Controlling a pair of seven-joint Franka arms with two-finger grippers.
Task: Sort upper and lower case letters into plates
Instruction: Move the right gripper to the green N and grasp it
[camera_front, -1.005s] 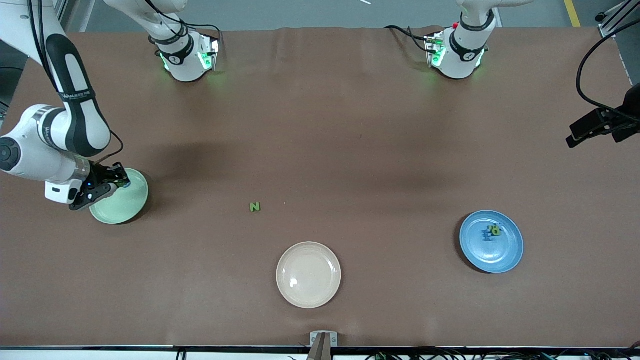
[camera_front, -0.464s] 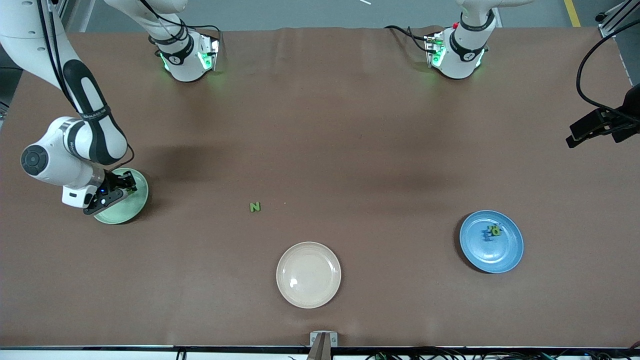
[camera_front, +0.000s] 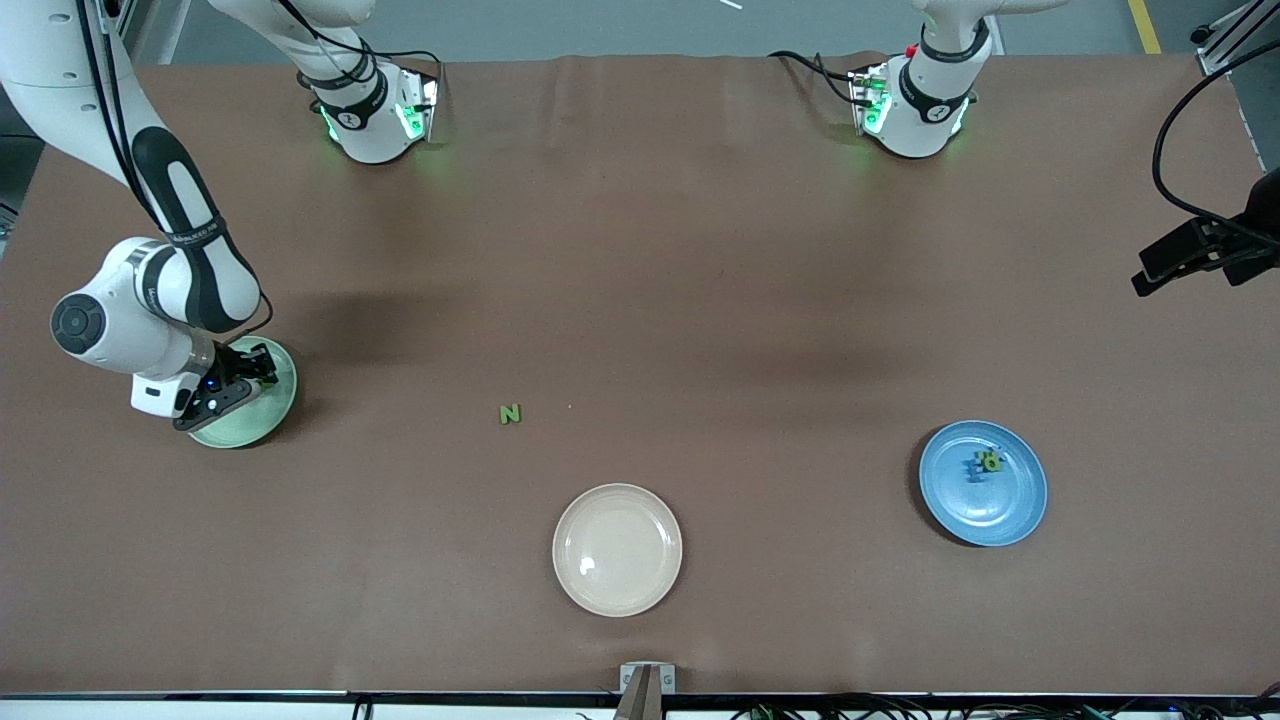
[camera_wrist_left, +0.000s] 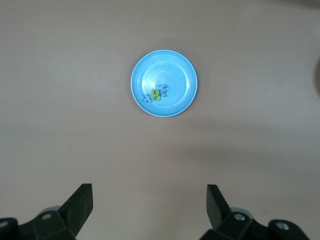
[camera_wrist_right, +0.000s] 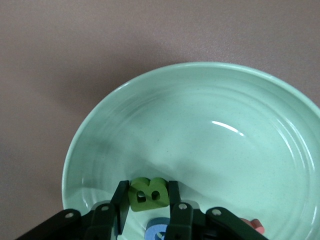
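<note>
1. My right gripper (camera_wrist_right: 145, 210) has its jaws closed on a green letter (camera_wrist_right: 146, 194), low inside the mint green plate (camera_wrist_right: 210, 145) at the right arm's end of the table.
2. I'd release gently so the letter settles beside the blue piece (camera_wrist_right: 156, 231) already there, then lift straight up.
3. My left gripper (camera_wrist_left: 149, 207) waits, jaws spread wide, high over the blue plate (camera_wrist_left: 175, 75).
4. The green N (camera_front: 510, 413) lies loose on the table, farther from the front camera than the cream plate (camera_front: 617, 549); I judge it next.

We see our left gripper (camera_wrist_left: 149, 210) spread wide, high over brown table (camera_wrist_left: 250, 150). Below sits a blue plate (camera_wrist_left: 177, 75) holding a green letter (camera_wrist_left: 156, 94) among blue letters (camera_wrist_left: 147, 98).
</note>
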